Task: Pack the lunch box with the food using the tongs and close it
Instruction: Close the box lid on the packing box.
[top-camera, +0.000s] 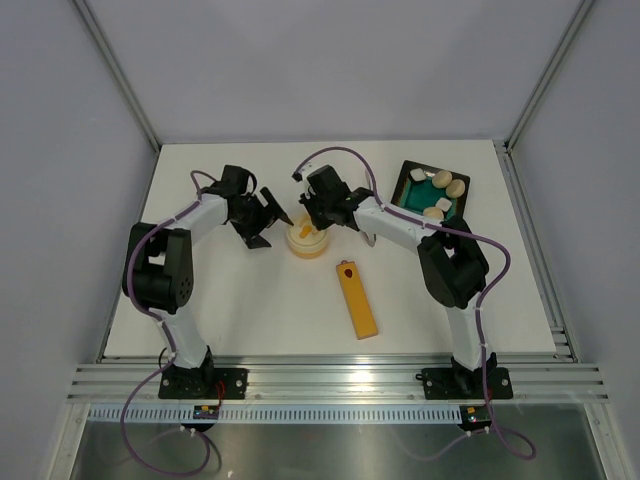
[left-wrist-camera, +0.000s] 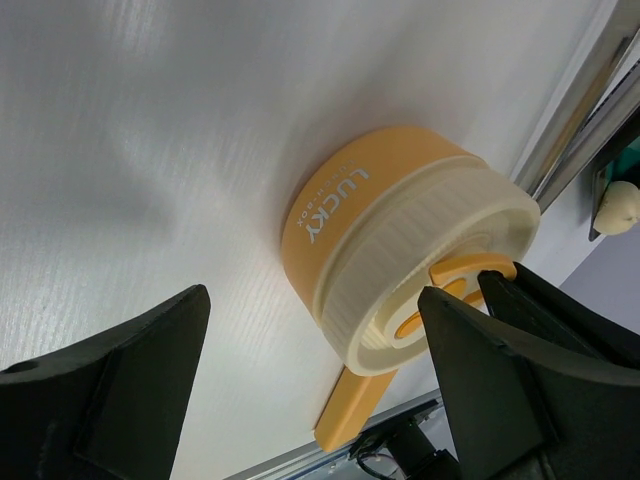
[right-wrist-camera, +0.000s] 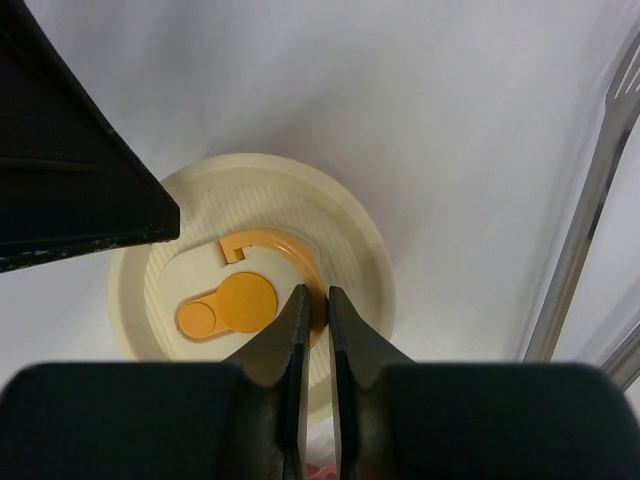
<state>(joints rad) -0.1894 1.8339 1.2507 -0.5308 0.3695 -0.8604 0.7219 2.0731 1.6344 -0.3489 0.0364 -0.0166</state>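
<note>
Right tool (right-wrist-camera: 312, 298) closed over lid (right-wrist-camera: 352, 232) — left tool (left-wrist-camera: 315, 292) wide.

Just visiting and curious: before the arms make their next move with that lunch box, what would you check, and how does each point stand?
1. Lid seated on box: ok, it sits on top.
2. Right gripper shut at the lid's orange tab: ok; whether it truly holds the tab, cannot tell.
3. Left gripper open beside the box: ok.
4. Food packed: not ok, pieces lie in the tray.
5. Tongs free: ok, lying loose, unheld.
</note>
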